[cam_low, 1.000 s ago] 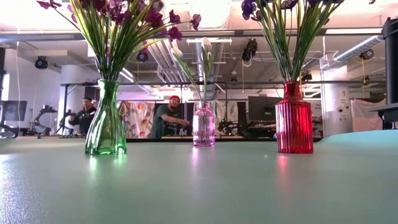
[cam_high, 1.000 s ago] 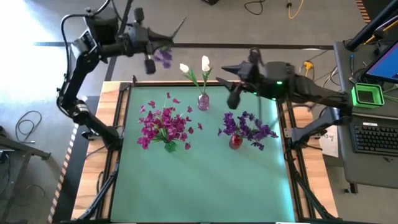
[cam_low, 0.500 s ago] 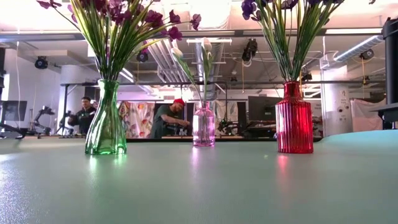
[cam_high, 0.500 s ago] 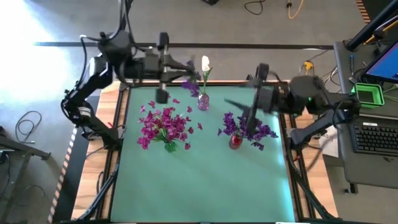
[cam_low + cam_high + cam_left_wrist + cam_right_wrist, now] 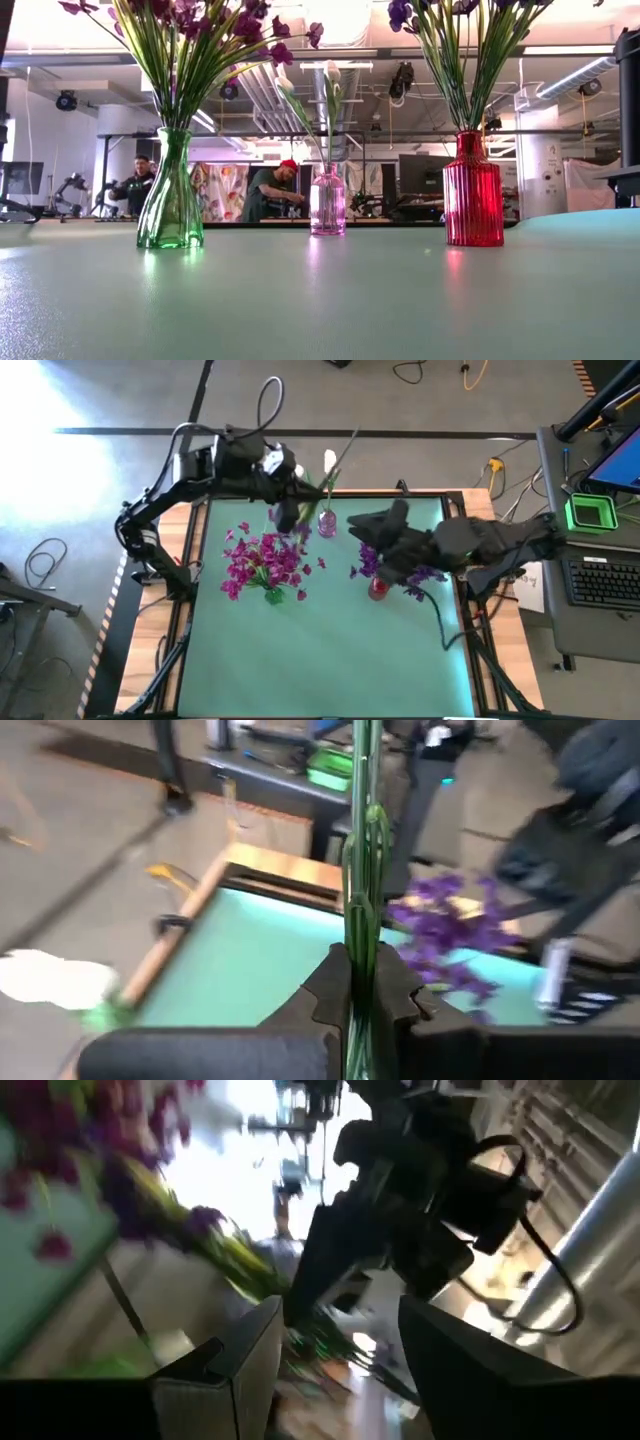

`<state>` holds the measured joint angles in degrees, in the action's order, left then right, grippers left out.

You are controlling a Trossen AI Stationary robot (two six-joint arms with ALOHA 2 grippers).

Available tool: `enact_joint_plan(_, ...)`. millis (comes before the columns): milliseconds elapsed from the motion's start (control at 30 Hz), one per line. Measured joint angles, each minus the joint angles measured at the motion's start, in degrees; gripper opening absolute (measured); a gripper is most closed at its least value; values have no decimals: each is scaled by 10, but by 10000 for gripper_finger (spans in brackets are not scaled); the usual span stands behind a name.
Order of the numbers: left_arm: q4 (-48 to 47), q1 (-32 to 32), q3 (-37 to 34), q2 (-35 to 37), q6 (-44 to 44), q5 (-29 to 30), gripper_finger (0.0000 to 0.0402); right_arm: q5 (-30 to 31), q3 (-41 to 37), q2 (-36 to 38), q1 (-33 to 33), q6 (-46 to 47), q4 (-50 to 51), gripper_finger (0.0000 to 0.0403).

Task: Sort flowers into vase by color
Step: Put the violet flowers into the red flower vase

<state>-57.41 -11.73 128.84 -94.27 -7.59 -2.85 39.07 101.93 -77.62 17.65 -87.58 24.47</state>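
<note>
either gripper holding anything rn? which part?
Left gripper is shut on a thin green flower stem, gripped partway along the stalk; its purple bloom hangs below the gripper. Right gripper is open, holding nothing.

**Green table, three vases**

A green-topped table (image 5: 330,650) with a wooden border is seen — three vases stand on it. A green vase (image 5: 170,205) stands left, a small pink vase (image 5: 327,203) farther back in the middle, and a red ribbed vase (image 5: 473,195) right — all upright and well apart.
</note>
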Motion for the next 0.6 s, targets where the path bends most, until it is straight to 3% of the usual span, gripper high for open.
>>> enact_joint_plan(167, 9, 0, 0, -4, -61, -39, 0, 90, 0, -39, 0, -140, -101, 194)
enact_joint_plan(367, 10, 2, 13, -4, -112, -66, 0, 149, 0, -70, -6, -345, -176, 194)
enact_joint_plan(600, 2, 16, 15, -4, -162, -72, 0, 147, 5, -77, -35, -397, -199, 194)
